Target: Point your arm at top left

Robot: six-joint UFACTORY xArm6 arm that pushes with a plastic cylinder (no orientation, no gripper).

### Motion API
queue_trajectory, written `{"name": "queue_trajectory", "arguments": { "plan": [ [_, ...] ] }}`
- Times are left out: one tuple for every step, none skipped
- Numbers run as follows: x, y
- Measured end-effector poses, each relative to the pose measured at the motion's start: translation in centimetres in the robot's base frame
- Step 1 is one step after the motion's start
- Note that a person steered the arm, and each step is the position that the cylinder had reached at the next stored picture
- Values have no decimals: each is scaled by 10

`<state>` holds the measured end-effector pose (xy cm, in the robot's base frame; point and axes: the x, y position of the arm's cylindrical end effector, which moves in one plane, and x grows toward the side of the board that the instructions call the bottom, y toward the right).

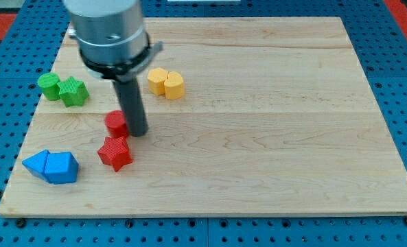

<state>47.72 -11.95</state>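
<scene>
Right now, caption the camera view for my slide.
My tip rests beside the red cylinder, above the red star, with green blocks left, yellow blocks right.

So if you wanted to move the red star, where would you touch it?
I can't grip, only push. My tip sits just above the red star, beside the red cylinder. I'd probably press a notch between two points, coming from the side opposite where it should go, so it doesn't spin.

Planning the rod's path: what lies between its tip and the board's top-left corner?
In the camera view, no block: bare wood from my tip to the corner, though the arm hides part.
</scene>
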Motion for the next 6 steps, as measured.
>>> {"name": "queue_trajectory", "arguments": {
  "plan": [
    [0, 7],
    [22, 73],
    [21, 137],
    [-44, 170],
    [-111, 116],
    [-170, 70]
  ]
}}
